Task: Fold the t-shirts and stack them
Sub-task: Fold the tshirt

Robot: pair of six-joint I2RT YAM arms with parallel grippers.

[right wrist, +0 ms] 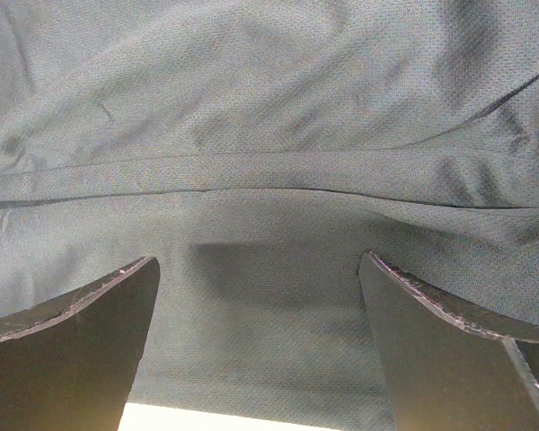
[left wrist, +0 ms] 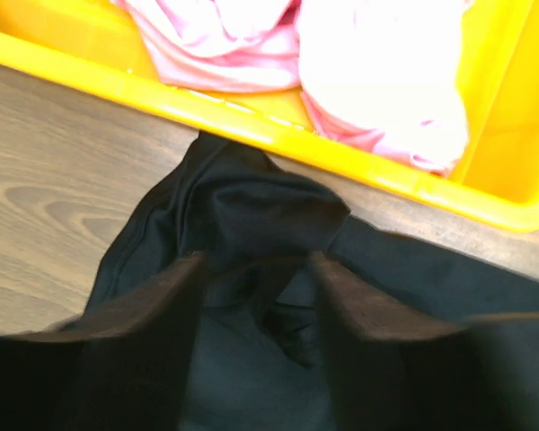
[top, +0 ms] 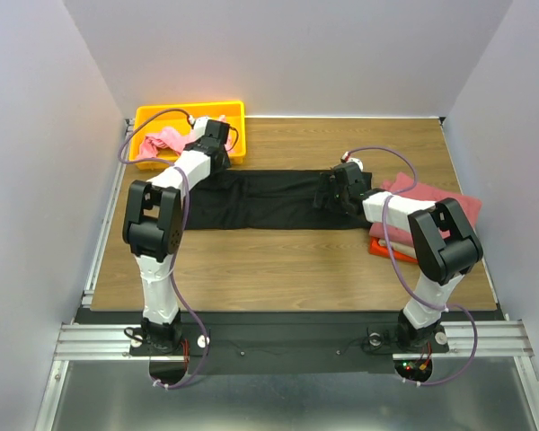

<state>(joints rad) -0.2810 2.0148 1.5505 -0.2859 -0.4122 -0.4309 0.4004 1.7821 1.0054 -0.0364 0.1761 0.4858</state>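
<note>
— Black t-shirt (top: 269, 199): where does it lie?
— Spread in a long band across the wooden table (top: 287, 278). Its left end lies just in front of the yellow bin (top: 175, 110). Its right end runs under the right arm, near the folded rose-red t-shirt (top: 436, 197), which sits on the orange t-shirt (top: 382, 250).
— And the left gripper (left wrist: 256, 265)?
— Its jaws stand partly apart over that left end. A bunched fold of the black cloth rises just ahead of the fingertips, and more cloth lies under the gap. Nothing is pinched between them. Whether the tips touch the cloth, I cannot tell from the wrist view.
— The right gripper (right wrist: 259, 262)?
— Spread wide, holding nothing. It hangs close above the black cloth towards the right end. A hem seam runs across just beyond the fingers (right wrist: 81, 314), and fabric fills the view beneath them.
— What is in the bin?
— The light pink t-shirt (top: 162, 142), crumpled. The bin's front wall stands between it and the left end of the black one.
</note>
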